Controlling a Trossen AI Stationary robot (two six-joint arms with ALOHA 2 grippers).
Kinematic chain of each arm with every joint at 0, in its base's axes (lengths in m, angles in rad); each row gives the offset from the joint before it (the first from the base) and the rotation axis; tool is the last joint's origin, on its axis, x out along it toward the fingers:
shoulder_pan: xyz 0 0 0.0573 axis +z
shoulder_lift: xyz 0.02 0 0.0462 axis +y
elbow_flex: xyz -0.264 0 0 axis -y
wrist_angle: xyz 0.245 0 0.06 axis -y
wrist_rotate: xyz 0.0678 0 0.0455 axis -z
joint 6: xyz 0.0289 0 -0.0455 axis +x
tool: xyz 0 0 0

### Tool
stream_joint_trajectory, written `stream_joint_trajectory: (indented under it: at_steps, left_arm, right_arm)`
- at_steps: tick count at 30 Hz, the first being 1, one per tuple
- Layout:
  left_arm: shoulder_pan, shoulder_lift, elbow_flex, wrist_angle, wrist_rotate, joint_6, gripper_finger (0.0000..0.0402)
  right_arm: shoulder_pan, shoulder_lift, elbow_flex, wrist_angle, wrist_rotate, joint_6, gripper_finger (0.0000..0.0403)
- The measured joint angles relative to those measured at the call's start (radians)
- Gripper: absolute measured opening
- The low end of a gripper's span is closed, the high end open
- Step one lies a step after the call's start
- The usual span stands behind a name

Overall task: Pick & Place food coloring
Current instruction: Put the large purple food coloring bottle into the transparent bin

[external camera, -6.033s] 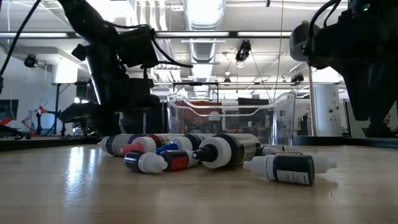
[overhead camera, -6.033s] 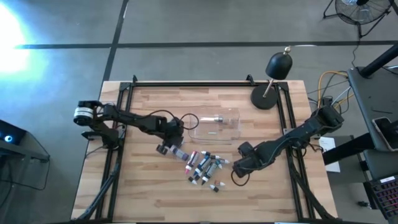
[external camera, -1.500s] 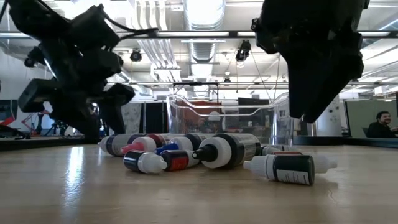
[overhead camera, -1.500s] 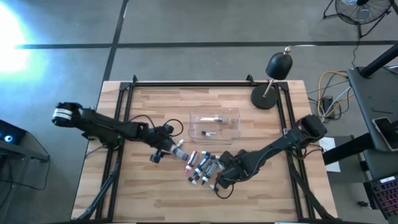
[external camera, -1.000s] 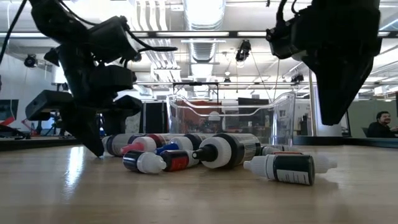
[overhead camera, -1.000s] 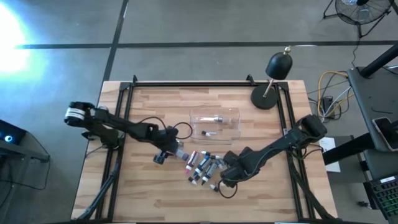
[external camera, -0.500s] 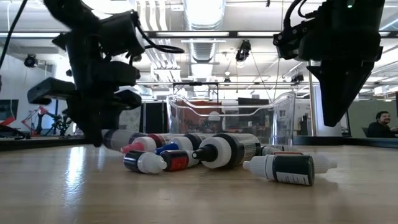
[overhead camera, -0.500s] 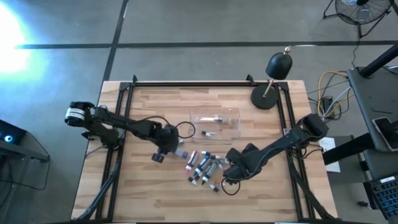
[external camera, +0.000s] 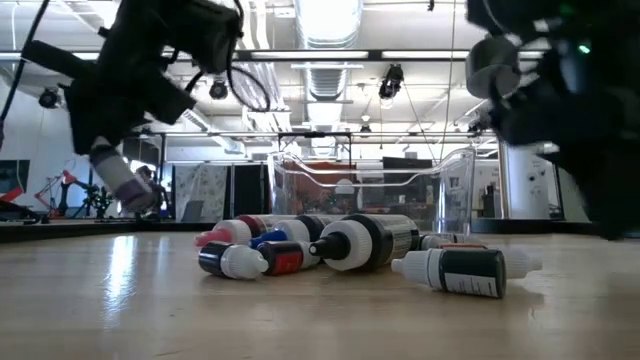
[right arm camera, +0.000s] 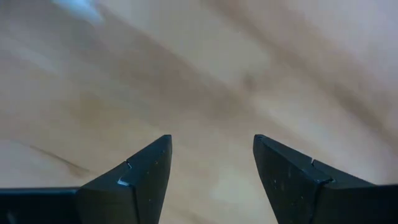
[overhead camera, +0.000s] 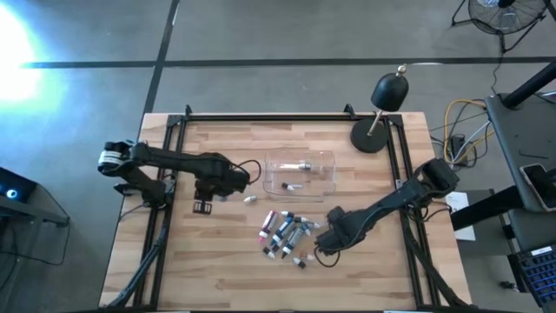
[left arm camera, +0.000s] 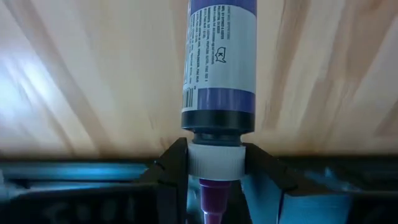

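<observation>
My left gripper [overhead camera: 233, 185] is over the table's left half, shut on one food coloring bottle [left arm camera: 221, 56] with a purple label, a white cap and a purple tip. In the low view that bottle [external camera: 122, 180] hangs tilted above the wood. The other food coloring bottles [overhead camera: 285, 233] lie on their sides in a loose pile at mid-table [external camera: 340, 245]. My right gripper [right arm camera: 211, 140] stands open over bare wood just right of the pile [overhead camera: 326, 243], with nothing between its fingers. Two more bottles lie in the clear tray [overhead camera: 300, 171]. My left gripper pinches the bottle's white cap [left arm camera: 214, 158] between its two fingers [left arm camera: 171, 168]. The fingers slant steeply down from above. The bottle's body points away from the gripper, and its purple tip points back between the fingers. It hangs tilted, lifted clear of the table.
The clear tray [external camera: 370, 190] stands just beyond the pile. A black lamp [overhead camera: 382, 113] stands at the far right corner. Black frame rails [overhead camera: 169, 174] run along the table's left and right sides. Bare wood lies along the near edge.
My left gripper has taken hold of the leftmost bottle of the pile. It has lifted the bottle clear of the table and carried it toward the left edge, tipping from nearly level to steeply downward. My right gripper has come down a little and rolled.
</observation>
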Motion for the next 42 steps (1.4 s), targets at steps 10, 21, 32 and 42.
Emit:
stream_joint_trajectory:
  at_steps: [10,21,32,42]
  left_arm:
    - [-0.011,0.193,-0.056,-0.055,0.033,-0.208,0.0087]
    - [-0.057,0.282,-0.030,-0.055,0.181,-0.227,0.0087]
    - [-0.063,0.244,0.110,-0.056,0.187,-0.259,0.0088]
    - [-0.063,0.257,0.069,-0.055,0.454,-0.353,0.0088]
  right_arm:
    - [0.050,-0.015,-0.094,-0.009,-0.135,0.018,0.0219]
    - [0.123,-0.219,-0.185,-0.026,0.062,0.179,0.0219]
    - [0.128,-0.323,-0.253,-0.035,0.151,0.214,0.0219]
    - [0.129,-0.318,-0.256,-0.024,0.177,0.217,0.0219]
